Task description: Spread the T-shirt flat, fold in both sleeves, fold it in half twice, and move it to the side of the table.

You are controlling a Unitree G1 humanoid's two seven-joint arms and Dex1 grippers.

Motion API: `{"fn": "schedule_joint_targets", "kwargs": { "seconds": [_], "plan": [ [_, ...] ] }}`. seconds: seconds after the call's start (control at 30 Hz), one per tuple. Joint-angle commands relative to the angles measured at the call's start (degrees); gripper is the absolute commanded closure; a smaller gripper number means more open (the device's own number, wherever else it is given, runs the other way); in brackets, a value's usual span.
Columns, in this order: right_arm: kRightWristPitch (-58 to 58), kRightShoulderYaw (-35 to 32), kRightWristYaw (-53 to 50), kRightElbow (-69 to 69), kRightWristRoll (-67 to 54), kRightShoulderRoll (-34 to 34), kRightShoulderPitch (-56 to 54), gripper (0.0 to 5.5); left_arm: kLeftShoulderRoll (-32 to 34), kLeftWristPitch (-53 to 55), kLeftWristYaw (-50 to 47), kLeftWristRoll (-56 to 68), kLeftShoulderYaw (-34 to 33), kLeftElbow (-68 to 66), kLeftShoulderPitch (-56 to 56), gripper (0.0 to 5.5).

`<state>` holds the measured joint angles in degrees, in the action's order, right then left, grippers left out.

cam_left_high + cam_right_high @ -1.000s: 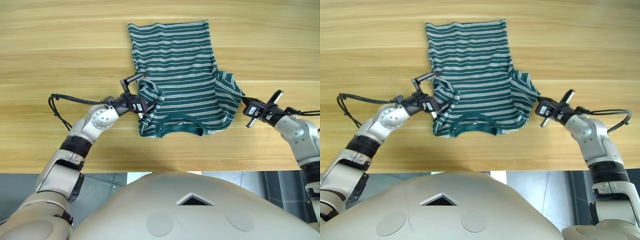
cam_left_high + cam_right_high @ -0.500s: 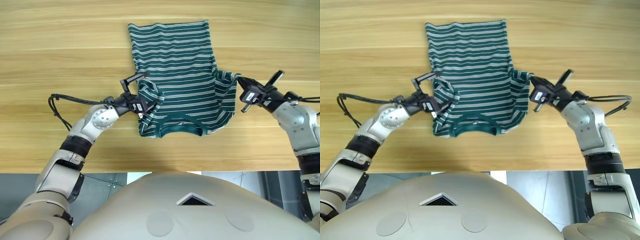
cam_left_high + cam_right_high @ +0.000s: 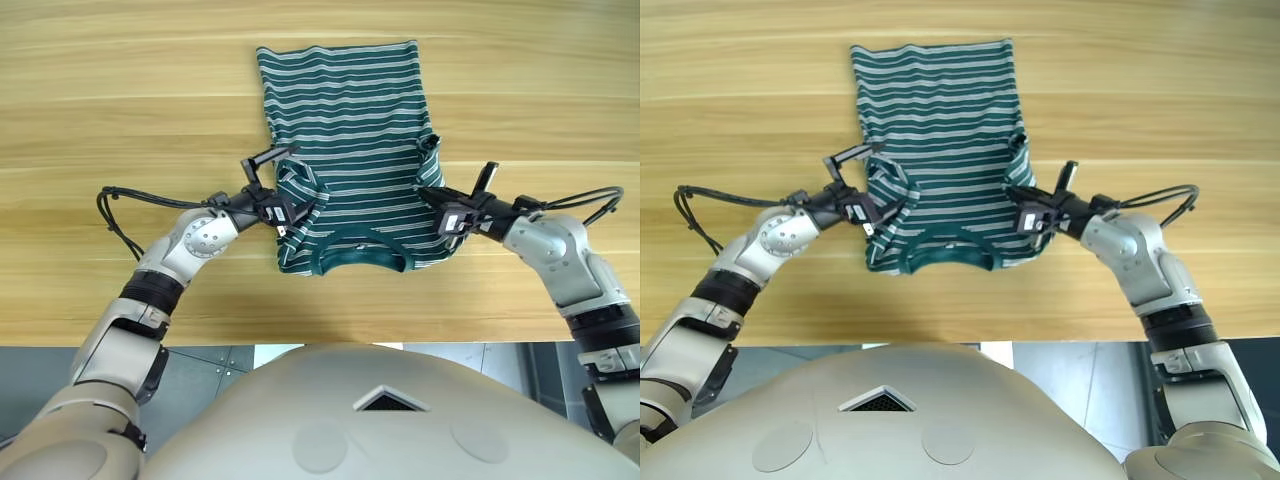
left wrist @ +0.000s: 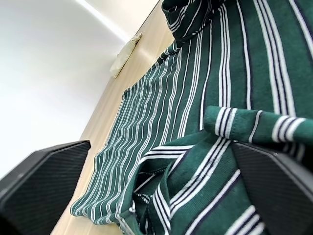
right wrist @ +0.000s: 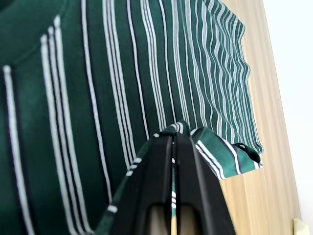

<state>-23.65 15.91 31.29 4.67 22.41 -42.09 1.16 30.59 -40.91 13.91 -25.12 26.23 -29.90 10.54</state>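
Mid-frame on the wooden counter (image 3: 120, 90): striped T-shirt (image 3: 345, 110), collar toward the lower edge. At its left side, left jaws spread wide around the folded-in left sleeve (image 3: 298, 188). At right, right jaws pinched tight on the right sleeve (image 3: 432, 148), drawn over the shirt's body.

Text on the green-and-white striped T-shirt (image 3: 345, 120): none that I can read.
Marks on the light wooden table (image 3: 120, 80): none that I can read.
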Motion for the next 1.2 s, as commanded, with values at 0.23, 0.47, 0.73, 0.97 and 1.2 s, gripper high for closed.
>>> {"fn": "schedule_joint_targets", "kwargs": {
  "seconds": [0.23,0.47,0.73,0.97,1.2],
  "plan": [
    [2.3,3.7,0.4,2.3,5.4,3.7,-7.3,5.49,-0.1,3.5,1.4,-3.9,2.0,-3.1,-2.5,0.10],
    [3.7,6.5,4.0,2.3,6.2,2.9,-5.7,5.49,-0.2,3.6,1.5,-3.8,2.0,-2.4,-3.0,0.10],
    [4.9,4.0,6.4,-1.2,0.0,3.4,-4.7,4.74,-0.4,3.8,1.5,-3.7,2.1,-2.1,-3.3,0.10],
    [3.7,-0.3,5.8,-7.1,-10.1,5.9,-3.4,3.39,1.1,0.9,6.8,5.2,0.1,3.5,-5.0,0.10],
    [2.4,-13.8,5.7,-7.4,-17.1,-1.1,0.7,2.14,7.2,-1.7,16.4,21.3,-6.2,14.8,-8.7,0.10]
  ]
}}
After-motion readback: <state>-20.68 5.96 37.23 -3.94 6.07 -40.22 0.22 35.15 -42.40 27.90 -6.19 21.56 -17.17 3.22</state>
